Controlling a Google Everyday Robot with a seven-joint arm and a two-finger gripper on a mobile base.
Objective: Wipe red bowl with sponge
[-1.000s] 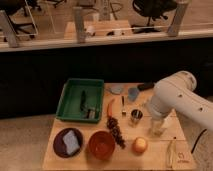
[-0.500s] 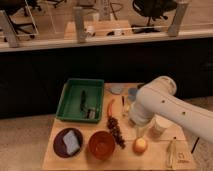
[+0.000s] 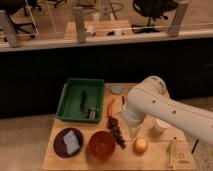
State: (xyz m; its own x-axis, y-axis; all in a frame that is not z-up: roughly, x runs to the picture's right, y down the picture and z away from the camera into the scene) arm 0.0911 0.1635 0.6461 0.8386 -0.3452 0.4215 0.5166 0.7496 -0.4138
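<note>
The red bowl (image 3: 102, 145) sits upright at the front of the wooden table, left of centre. The sponge (image 3: 73, 142), a pale grey-blue block, lies on the dark maroon plate (image 3: 60, 145) just left of the bowl. My white arm (image 3: 155, 107) reaches in from the right over the middle of the table. My gripper (image 3: 134, 131) hangs under the arm's end, to the right of the bowl and a little behind it, above the table and apart from both bowl and sponge. It is mostly hidden by the arm.
A green tray (image 3: 67, 100) with dark utensils stands at the back left. A dark grape bunch (image 3: 116, 132), an orange-red pepper (image 3: 110, 106), a yellow-orange fruit (image 3: 140, 145), a white cup (image 3: 160, 127), a grey-blue cup (image 3: 117, 89) and a wooden utensil (image 3: 172, 152) lie around the arm.
My arm has swung left from the table's right side towards the centre, bringing the gripper closer to the red bowl. The bowl and sponge have not moved.
</note>
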